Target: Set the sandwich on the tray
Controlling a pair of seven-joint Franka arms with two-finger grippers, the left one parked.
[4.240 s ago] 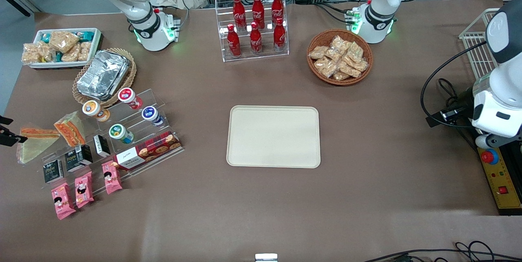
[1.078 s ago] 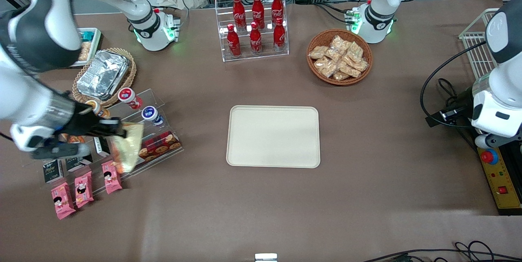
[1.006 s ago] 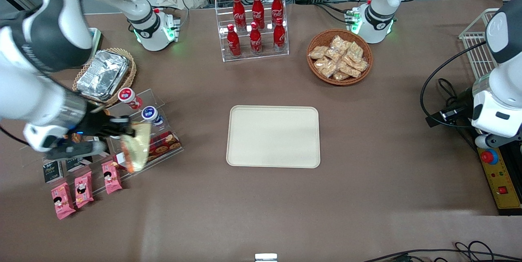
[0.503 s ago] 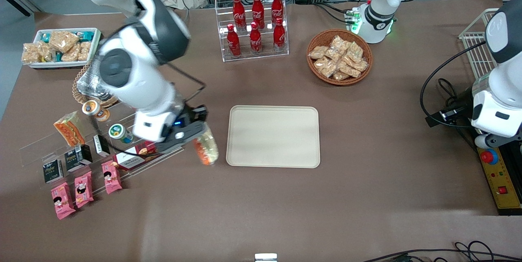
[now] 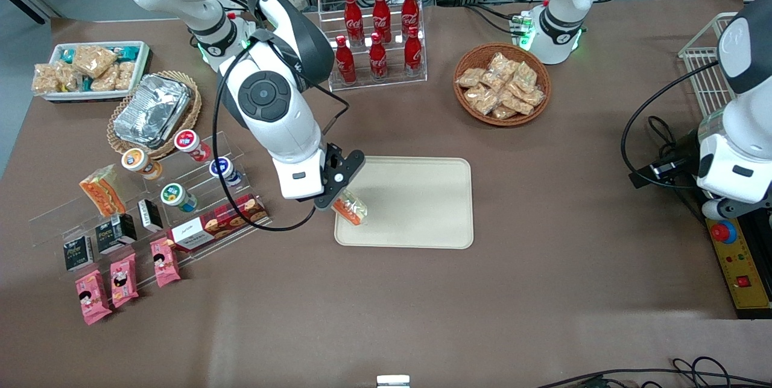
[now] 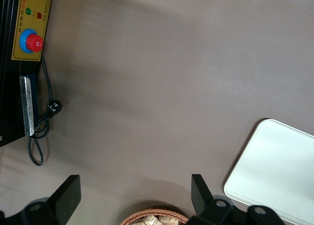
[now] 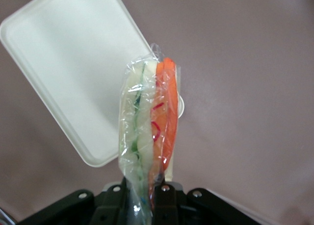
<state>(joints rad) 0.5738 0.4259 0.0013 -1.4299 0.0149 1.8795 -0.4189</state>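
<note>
My right gripper (image 5: 339, 190) is shut on the plastic-wrapped sandwich (image 5: 350, 209) and holds it hanging above the tray's corner nearest the front camera on the working arm's side. The cream-beige tray (image 5: 416, 195) lies flat at the table's middle. In the right wrist view the sandwich (image 7: 147, 122) stands edge-on between the black fingers (image 7: 115, 195), its orange-red and green filling showing, with the tray's corner (image 7: 73, 82) under it. The tray's corner also shows in the left wrist view (image 6: 279, 161).
A smaller orange wrapped sandwich (image 5: 102, 190) stays on the clear tiered stand (image 5: 151, 207) with cups, boxes and pink packets. A foil-tray basket (image 5: 154, 111), a white snack bin (image 5: 90, 69), a cola rack (image 5: 377, 35) and a snack basket (image 5: 502, 83) stand farther back.
The right arm has carried the sandwich from beside the tiered stand sideways to above the tray's near corner. The arm's body now stands over its own side of the table.
</note>
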